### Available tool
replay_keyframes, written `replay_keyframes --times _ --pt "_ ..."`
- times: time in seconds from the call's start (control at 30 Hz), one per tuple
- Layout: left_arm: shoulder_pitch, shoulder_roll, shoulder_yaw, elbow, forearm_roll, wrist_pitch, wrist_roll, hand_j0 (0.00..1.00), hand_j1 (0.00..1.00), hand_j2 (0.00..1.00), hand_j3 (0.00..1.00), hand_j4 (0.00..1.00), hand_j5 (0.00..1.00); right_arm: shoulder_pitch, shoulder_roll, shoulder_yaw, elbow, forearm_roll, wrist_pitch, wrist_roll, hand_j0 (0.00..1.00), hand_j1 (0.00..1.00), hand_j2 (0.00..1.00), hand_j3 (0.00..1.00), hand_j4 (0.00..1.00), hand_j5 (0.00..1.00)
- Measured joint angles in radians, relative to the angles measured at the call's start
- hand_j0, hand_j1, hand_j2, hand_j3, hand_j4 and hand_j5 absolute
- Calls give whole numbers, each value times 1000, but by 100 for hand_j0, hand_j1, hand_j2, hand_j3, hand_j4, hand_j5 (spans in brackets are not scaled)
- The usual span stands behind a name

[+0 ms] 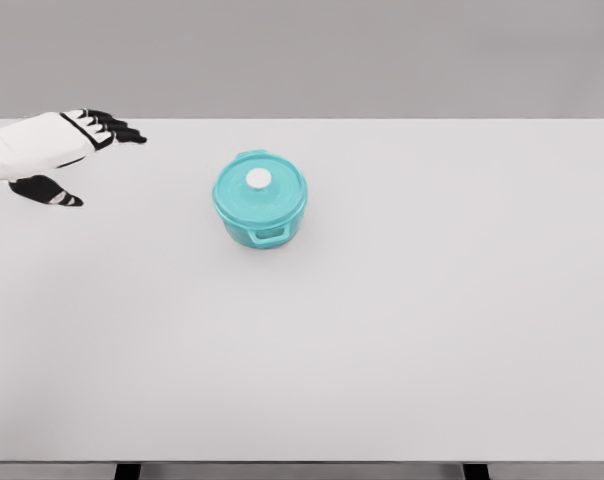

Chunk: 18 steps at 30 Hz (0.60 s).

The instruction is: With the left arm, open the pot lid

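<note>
Left hand (pixel 57 150) open, fingers extended and thumb spread, holding nothing. Teal pot (pixel 261 200), lid (pixel 260 186) seated with white knob (pixel 258 179), stands well right of the hand on the table (pixel 432 330).

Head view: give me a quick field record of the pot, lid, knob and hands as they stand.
pot: teal, upright on the table, left of centre
lid: on the pot, closed
knob: white, centred on the lid, free
left hand: at the far left, open, apart from the pot, holding nothing
right hand: not in view
</note>
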Motion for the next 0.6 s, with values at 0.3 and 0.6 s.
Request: replay_keyframes --times 0.3,0.6 --pt "-447 -123 -517 206 82 2 -7 100 100 100 100 100 100 0 0 0 0 0 0 0 100 100 100 100 100 100" --pt "-458 -248 -564 281 88 1 -5 100 100 100 100 100 100 0 0 0 0 0 0 0 100 100 100 100 100 100"
